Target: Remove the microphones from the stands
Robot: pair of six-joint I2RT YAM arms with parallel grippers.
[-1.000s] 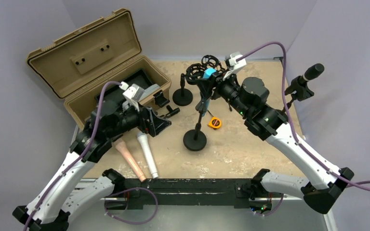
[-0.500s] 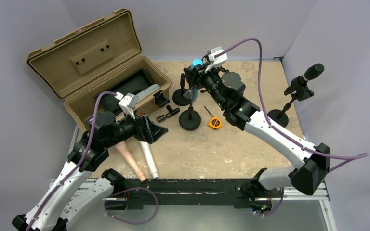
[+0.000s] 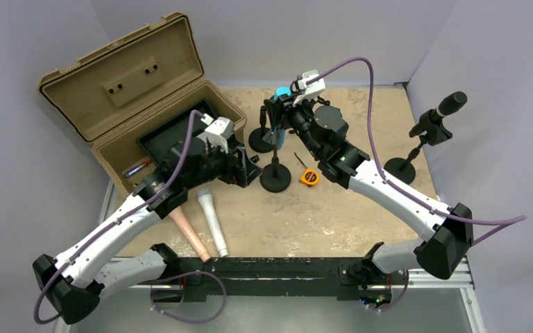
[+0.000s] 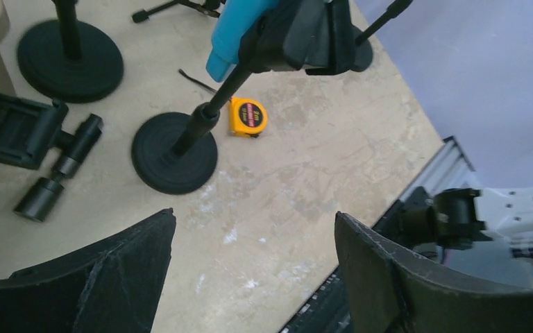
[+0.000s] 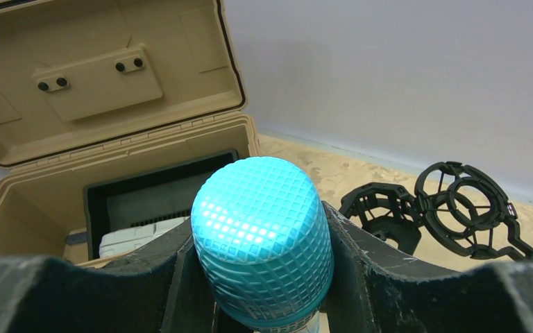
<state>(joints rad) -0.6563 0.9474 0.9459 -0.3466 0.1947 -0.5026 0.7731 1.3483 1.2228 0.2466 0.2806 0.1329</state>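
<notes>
Right arm: unchanged over the last half second. Right gripper (image 5: 264, 277) is clamped on the grille head of the blue microphone (image 5: 260, 229). The microphone sits at the top of the desk stand (image 4: 201, 121), at about 12 o'clock from the stand's round base (image 3: 275, 182).

Left arm: has swung in from the 8 o'clock side of the table, away from the white microphone (image 3: 212, 220) lying there. Left gripper (image 4: 253, 218) now hangs at 9 o'clock of the base, fingers spread wide, holding nothing and not touching the base.

Stand: a second ago it leaned, with its base nearer the arms. Now it is close to upright, just beside the yellow tape measure (image 4: 248, 116).

Reading: microphone not yet free. Left arm looks set to grip the stand's upper part while the right pulls the microphone out; without that hold the stand would likely lift with it.
</notes>
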